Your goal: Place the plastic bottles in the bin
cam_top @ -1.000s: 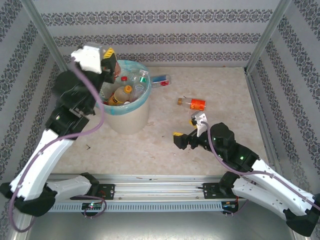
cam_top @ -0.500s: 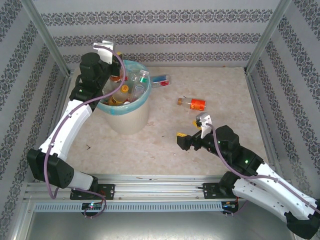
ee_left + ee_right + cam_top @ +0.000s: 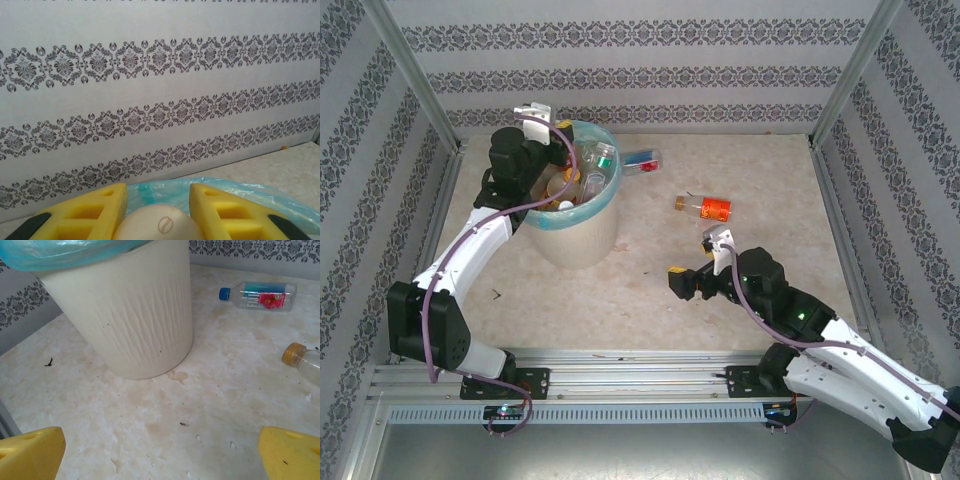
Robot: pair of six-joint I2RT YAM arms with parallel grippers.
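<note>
Now the orange-labelled bottle [image 3: 708, 208] lies on its side on the table right of the bin [image 3: 582, 245], its long axis left to right and its cap toward the bin. Farther back, just beside the rim, a blue-capped bottle [image 3: 642, 161] lies the same way. Several bottles [image 3: 588, 172] lie inside the bin. Over the bin the left gripper [image 3: 158, 197] is partly closed on a pale round thing [image 3: 159, 226]. The right gripper [image 3: 160, 452] is wide open and empty.

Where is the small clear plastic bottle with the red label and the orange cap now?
In the top view, the red-labelled bottle lies on the table right of the round cream-white bin, just beyond the open right gripper.
</note>
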